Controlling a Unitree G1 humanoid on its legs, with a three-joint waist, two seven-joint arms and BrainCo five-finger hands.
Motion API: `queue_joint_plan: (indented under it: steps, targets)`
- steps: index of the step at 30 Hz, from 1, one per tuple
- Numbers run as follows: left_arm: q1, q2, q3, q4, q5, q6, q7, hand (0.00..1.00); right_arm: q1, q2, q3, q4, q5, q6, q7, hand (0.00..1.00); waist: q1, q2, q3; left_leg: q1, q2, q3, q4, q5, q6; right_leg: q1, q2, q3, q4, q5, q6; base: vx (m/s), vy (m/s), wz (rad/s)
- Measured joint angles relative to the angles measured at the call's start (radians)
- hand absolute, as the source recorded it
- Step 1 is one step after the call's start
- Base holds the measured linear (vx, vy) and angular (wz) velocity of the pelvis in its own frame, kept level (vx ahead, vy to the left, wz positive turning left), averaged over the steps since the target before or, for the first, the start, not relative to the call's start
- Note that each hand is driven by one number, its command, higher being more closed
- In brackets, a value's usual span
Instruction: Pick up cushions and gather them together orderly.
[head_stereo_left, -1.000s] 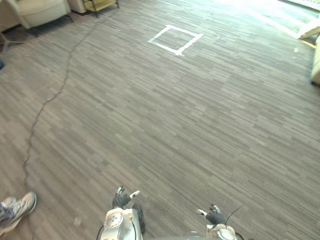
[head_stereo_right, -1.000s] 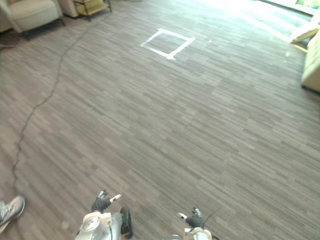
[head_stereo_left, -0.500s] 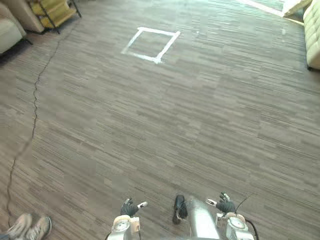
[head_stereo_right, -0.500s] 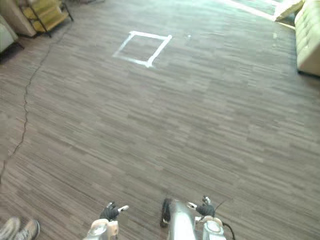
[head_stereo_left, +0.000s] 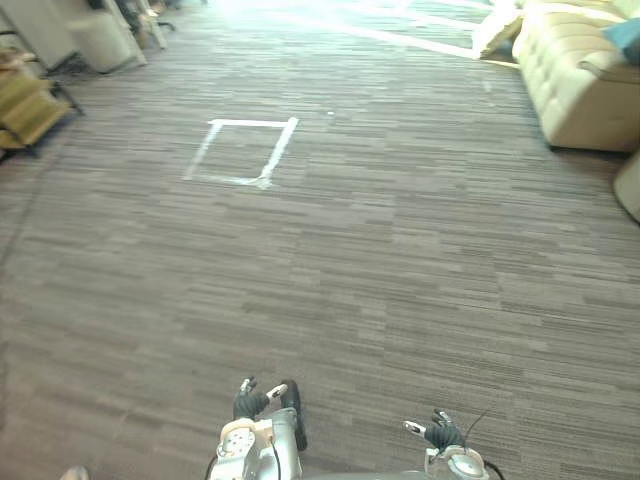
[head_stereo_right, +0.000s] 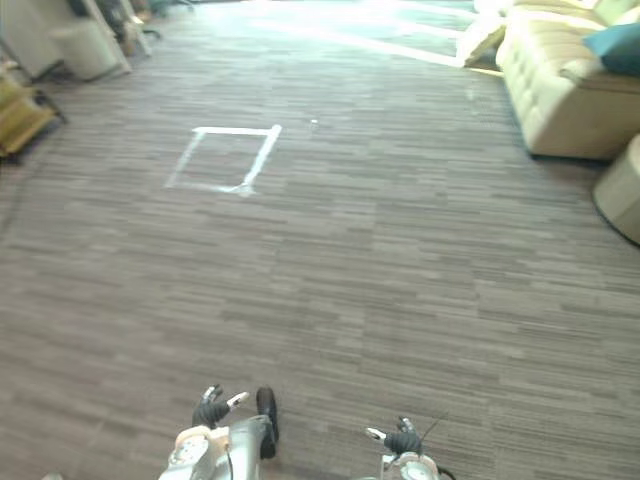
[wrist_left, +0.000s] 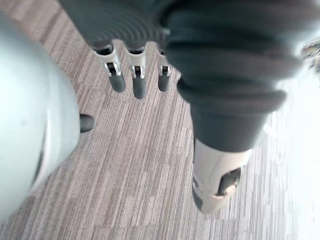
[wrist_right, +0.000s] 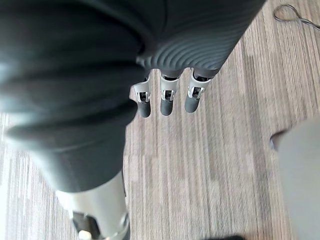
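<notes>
A cream cushion (head_stereo_left: 495, 30) lies on the floor at the far right, against the end of the sofa. A teal cushion (head_stereo_right: 617, 47) rests on the sofa's seat. Both are far from my hands. My left hand (head_stereo_left: 250, 400) and right hand (head_stereo_left: 437, 432) hang low at the near edge of the eye views. In the left wrist view the left hand's fingers (wrist_left: 132, 82) point straight down over bare floor. In the right wrist view the right hand's fingers (wrist_right: 167, 100) do the same. Neither hand holds anything.
A cream tufted sofa (head_stereo_left: 575, 80) stands at the far right, with a round pale pouf (head_stereo_left: 630, 185) in front of it. A white tape square (head_stereo_left: 240, 150) marks the grey floor. A yellow rack (head_stereo_left: 25, 105) and a pale bin (head_stereo_left: 100, 40) stand at the far left.
The camera has swung to the right: the tape square has shifted left, and the sofa with its cushions has come into view. Both hands stay low and hold nothing.
</notes>
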Motion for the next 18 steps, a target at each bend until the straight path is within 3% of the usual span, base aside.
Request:
queue_joint_plan:
  steps: [2, 4, 5, 6, 7, 8, 9, 10, 11, 12, 13, 14, 15, 16, 17, 18]
  targets:
    - [-0.014, 0.020, -0.008, 0.037, 0.002, 0.012, 0.000, 0.00, -0.008, 0.000, 0.011, 0.002, 0.000, 0.000, 0.009, 0.00, -0.002, -0.024, 0.006, 0.117, -0.041, 0.041, -0.005, -0.084, 0.021, -0.152, -0.038, 0.052, 0.405, 0.169, 0.059, 0.58, 0.279, -0.20]
    - [-0.009, 0.023, -0.015, 0.061, 0.010, 0.017, 0.002, 0.00, -0.013, -0.005, 0.022, -0.010, 0.000, -0.008, 0.010, 0.00, -0.012, -0.007, 0.016, 0.253, -0.049, 0.053, -0.048, -0.132, 0.028, -0.251, -0.045, -0.004, 0.574, 0.128, 0.009, 0.54, 0.203, -0.37]
    - [-0.008, 0.031, -0.050, 0.084, 0.019, 0.017, 0.005, 0.00, -0.017, -0.021, 0.048, -0.025, 0.000, -0.017, 0.011, 0.00, -0.017, 0.022, 0.020, 0.351, -0.044, 0.060, -0.118, -0.142, 0.028, -0.317, -0.033, -0.068, 0.585, 0.057, -0.036, 0.64, 0.193, -0.28]
    - [-0.008, 0.031, -0.081, 0.097, 0.019, 0.017, 0.005, 0.00, -0.018, -0.032, 0.053, -0.042, 0.001, -0.022, 0.012, 0.00, -0.031, 0.037, 0.015, 0.423, -0.030, 0.060, -0.179, -0.153, 0.034, -0.394, -0.008, -0.152, 0.530, 0.008, -0.060, 0.55, 0.126, -0.11]
    - [-0.010, 0.032, -0.087, 0.101, 0.020, 0.017, 0.006, 0.00, -0.020, -0.033, 0.053, -0.048, 0.001, -0.024, 0.013, 0.00, -0.035, 0.042, 0.017, 0.442, -0.025, 0.059, -0.196, -0.157, 0.037, -0.419, 0.000, -0.178, 0.501, -0.004, -0.065, 0.67, 0.066, 0.09]
    - [-0.009, 0.037, -0.110, 0.114, 0.021, 0.019, 0.006, 0.00, -0.042, -0.033, 0.048, -0.051, 0.001, -0.031, 0.014, 0.00, -0.053, 0.045, 0.021, 0.504, -0.006, 0.061, -0.242, -0.161, 0.034, -0.512, 0.037, -0.262, 0.314, -0.008, -0.069, 0.57, 0.011, 0.13]
    - [-0.010, 0.038, -0.115, 0.117, 0.021, 0.020, 0.004, 0.00, -0.045, -0.033, 0.046, -0.052, 0.001, -0.033, 0.016, 0.00, -0.057, 0.042, 0.022, 0.517, -0.004, 0.061, -0.254, -0.161, 0.034, -0.530, 0.040, -0.283, 0.243, 0.006, -0.074, 0.58, -0.013, 0.25]
    - [-0.014, 0.040, -0.120, 0.123, 0.022, 0.022, 0.002, 0.00, -0.049, -0.034, 0.044, -0.053, 0.001, -0.035, 0.017, 0.00, -0.063, 0.035, 0.023, 0.540, -0.005, 0.060, -0.275, -0.161, 0.033, -0.556, 0.047, -0.316, 0.098, 0.058, -0.073, 0.63, -0.082, 0.37]
    - [-0.012, 0.040, -0.124, 0.122, 0.022, 0.023, 0.000, 0.00, -0.052, -0.035, 0.036, -0.048, 0.001, -0.033, 0.016, 0.00, -0.065, 0.018, 0.030, 0.600, -0.015, 0.049, -0.308, -0.162, 0.032, -0.568, 0.056, -0.332, -0.116, 0.166, -0.079, 0.51, -0.075, 0.39]
    - [-0.010, 0.040, -0.124, 0.122, 0.024, 0.023, 0.000, 0.00, -0.052, -0.037, 0.035, -0.048, 0.002, -0.032, 0.016, 0.00, -0.066, 0.012, 0.034, 0.619, -0.020, 0.044, -0.314, -0.164, 0.029, -0.569, 0.058, -0.328, -0.151, 0.229, -0.093, 0.70, -0.129, 0.47]
    - [-0.010, 0.030, -0.119, 0.125, 0.040, 0.028, -0.002, 0.00, -0.048, -0.048, 0.031, -0.046, 0.000, -0.029, 0.017, 0.00, -0.077, 0.019, 0.035, 0.659, -0.012, 0.019, -0.318, -0.168, 0.022, -0.556, 0.072, -0.314, -0.122, 0.345, -0.171, 0.72, -0.159, 0.17]
    - [-0.009, 0.008, -0.100, 0.123, 0.045, 0.029, -0.006, 0.00, -0.051, -0.065, 0.023, -0.046, -0.001, -0.025, 0.017, 0.00, -0.061, 0.050, 0.035, 0.663, 0.010, 0.005, -0.266, -0.141, -0.023, -0.575, 0.072, -0.298, 0.000, 0.245, -0.185, 0.72, -0.159, 0.11]
    - [-0.009, 0.006, -0.099, 0.122, 0.049, 0.029, -0.007, 0.00, -0.050, -0.065, 0.012, -0.047, -0.001, -0.024, 0.017, 0.00, -0.062, 0.050, 0.036, 0.660, 0.011, -0.008, -0.232, -0.133, -0.037, -0.577, 0.066, -0.296, 0.034, 0.218, -0.189, 0.78, -0.246, -0.07]
    - [-0.005, -0.003, -0.096, 0.121, 0.059, 0.030, -0.007, 0.00, -0.043, -0.069, -0.013, -0.056, 0.000, -0.017, 0.017, 0.00, -0.075, 0.065, 0.030, 0.626, 0.030, -0.041, -0.080, -0.115, -0.065, -0.553, 0.058, -0.310, 0.090, 0.142, -0.193, 0.63, -0.229, 0.12]
    - [-0.003, -0.020, -0.057, 0.114, 0.062, 0.034, -0.011, 0.00, -0.033, -0.074, -0.015, -0.083, 0.000, -0.009, 0.016, 0.00, -0.088, 0.101, 0.035, 0.506, 0.093, -0.081, 0.241, -0.035, -0.167, -0.478, 0.084, -0.328, 0.072, 0.091, -0.191, 0.75, -0.266, 0.12]
    - [0.000, -0.027, -0.041, 0.107, 0.063, 0.035, -0.012, 0.00, -0.028, -0.075, -0.014, -0.090, 0.000, -0.008, 0.016, 0.00, -0.089, 0.106, 0.038, 0.456, 0.115, -0.093, 0.348, 0.002, -0.202, -0.453, 0.096, -0.329, 0.058, 0.083, -0.191, 0.62, -0.159, -0.04]
